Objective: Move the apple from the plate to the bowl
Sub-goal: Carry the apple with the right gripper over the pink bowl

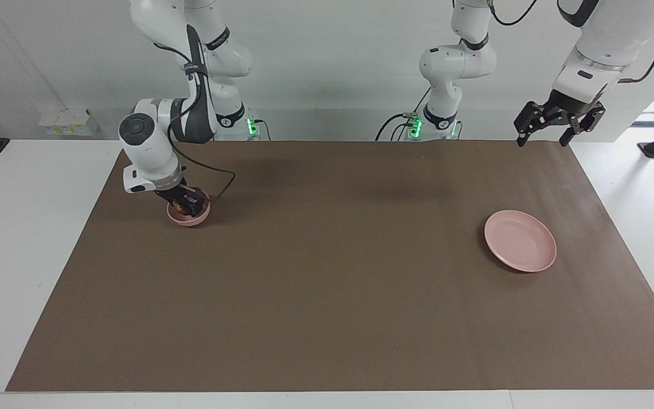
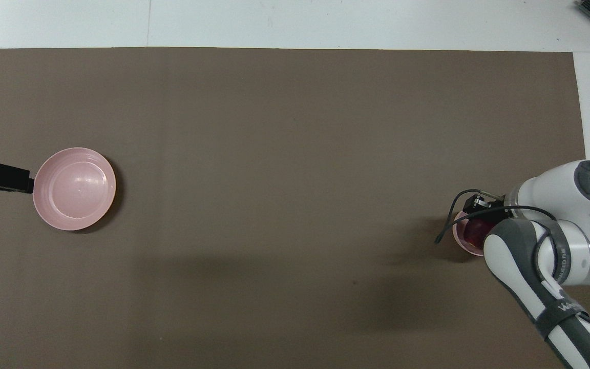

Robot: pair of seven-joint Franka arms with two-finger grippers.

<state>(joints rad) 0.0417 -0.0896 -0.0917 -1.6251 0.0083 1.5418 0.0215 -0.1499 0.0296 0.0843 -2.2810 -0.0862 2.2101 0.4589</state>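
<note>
The right gripper (image 1: 185, 203) dips into the bowl (image 1: 189, 216) near the desk's edge at the right arm's end, lowering the apple (image 2: 475, 231) for release, its grip unreadable, while the left gripper (image 1: 557, 126) waits spread and empty, clear of the bare plate (image 1: 520, 240).

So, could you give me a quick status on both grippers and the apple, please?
Right gripper down in bowl, apple there. Left gripper open, waiting aloft. Plate bare. Nothing obstructing.

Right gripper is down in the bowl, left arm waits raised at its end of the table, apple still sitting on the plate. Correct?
Not quite: the plate is bare. The apple is in the bowl, under the right gripper, as the overhead view shows. The rest holds: the right gripper is down in the bowl, and the left gripper waits raised at its end of the table.
</note>
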